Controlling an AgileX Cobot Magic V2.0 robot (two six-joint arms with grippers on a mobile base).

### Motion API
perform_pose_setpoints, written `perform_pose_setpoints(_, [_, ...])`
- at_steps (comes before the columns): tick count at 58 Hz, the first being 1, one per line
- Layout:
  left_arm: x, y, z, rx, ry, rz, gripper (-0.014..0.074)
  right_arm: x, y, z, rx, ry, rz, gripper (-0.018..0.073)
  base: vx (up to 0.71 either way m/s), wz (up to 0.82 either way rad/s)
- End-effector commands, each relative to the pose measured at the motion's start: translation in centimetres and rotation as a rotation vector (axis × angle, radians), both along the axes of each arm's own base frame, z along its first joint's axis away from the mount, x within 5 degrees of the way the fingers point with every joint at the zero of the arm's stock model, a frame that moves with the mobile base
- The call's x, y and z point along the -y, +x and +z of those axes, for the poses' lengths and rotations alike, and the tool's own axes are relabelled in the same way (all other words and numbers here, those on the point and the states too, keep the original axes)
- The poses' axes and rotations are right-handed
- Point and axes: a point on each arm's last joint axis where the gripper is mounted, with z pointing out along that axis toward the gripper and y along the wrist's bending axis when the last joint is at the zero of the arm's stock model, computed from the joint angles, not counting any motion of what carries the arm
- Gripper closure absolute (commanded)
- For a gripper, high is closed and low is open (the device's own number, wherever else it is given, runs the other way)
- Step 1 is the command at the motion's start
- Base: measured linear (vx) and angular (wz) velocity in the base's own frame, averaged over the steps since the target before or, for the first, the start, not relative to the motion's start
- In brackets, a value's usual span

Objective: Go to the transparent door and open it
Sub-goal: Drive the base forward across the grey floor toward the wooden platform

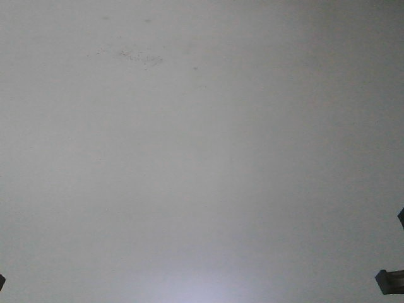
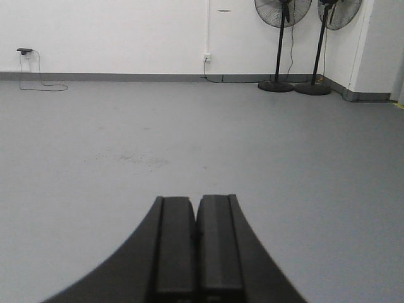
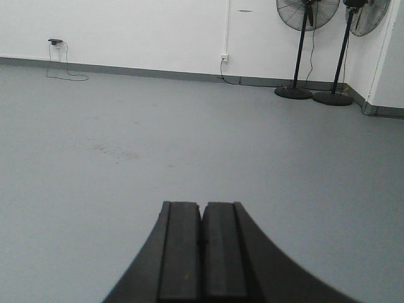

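Note:
The transparent door is out of view in every frame. My left gripper (image 2: 196, 201) is shut and empty, its two black fingers pressed together, pointing across a bare grey floor. My right gripper (image 3: 202, 206) is likewise shut and empty over the same floor. In the front view only grey floor shows, with a dark piece of the right gripper (image 1: 390, 279) at the lower right edge and a sliver of the left gripper (image 1: 2, 281) at the lower left edge.
A white wall with a grey skirting (image 2: 126, 76) runs across the far side. Two black pedestal fans (image 2: 278, 44) (image 2: 319, 50) stand at the far right by a white corner. A wall socket (image 2: 206, 57) and a cable with a small device (image 2: 25, 51) are on the wall.

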Motion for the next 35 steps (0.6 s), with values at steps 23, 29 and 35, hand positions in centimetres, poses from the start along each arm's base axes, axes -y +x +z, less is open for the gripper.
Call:
perform_pose_setpoints(23, [-0.14,0.00,0.43,0.086,-0.022,0.014,0.0594,0.07,-0.03,0.64,0.090,0.006,-0.009,0.0564,0.41,0.16])
perform_pose_setpoints(29, [-0.14,0.00,0.43,0.086,-0.022,0.014,0.0594,0.07,-0.03,0.64,0.090,0.006,-0.009,0.0564,0.44,0.26])
perform_pose_setpoints(35, [-0.14,0.00,0.43,0.086,-0.022,0.014,0.0594,0.07,-0.03,0.64,0.090,0.006,-0.009,0.0564,0.45,0.29])
